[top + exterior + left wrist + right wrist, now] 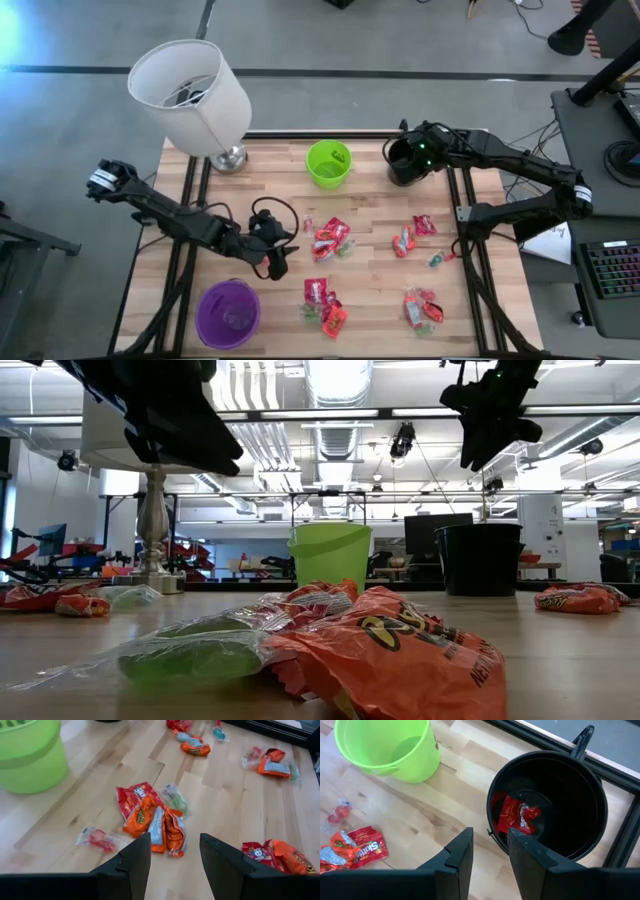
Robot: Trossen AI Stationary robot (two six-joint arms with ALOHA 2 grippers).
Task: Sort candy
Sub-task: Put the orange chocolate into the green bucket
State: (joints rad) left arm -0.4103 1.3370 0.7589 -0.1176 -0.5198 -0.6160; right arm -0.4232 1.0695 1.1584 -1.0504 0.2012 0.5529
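Orange candy packets [400, 650] are seen nearest, most candy still scattered across the desk [380, 300]; one red packet [517, 817] lies in the black cup [547, 802] at one o'clock. Both grippers' fingers stand open, empty.

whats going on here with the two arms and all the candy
Two robot arms are sorting wrapped candy on a wooden table. The right end effector hangs open and empty over the black plastic cup, where a red packet lies. The left end effector, also open and empty, hovers by a red and orange packet pile. Most candy is still unsorted.
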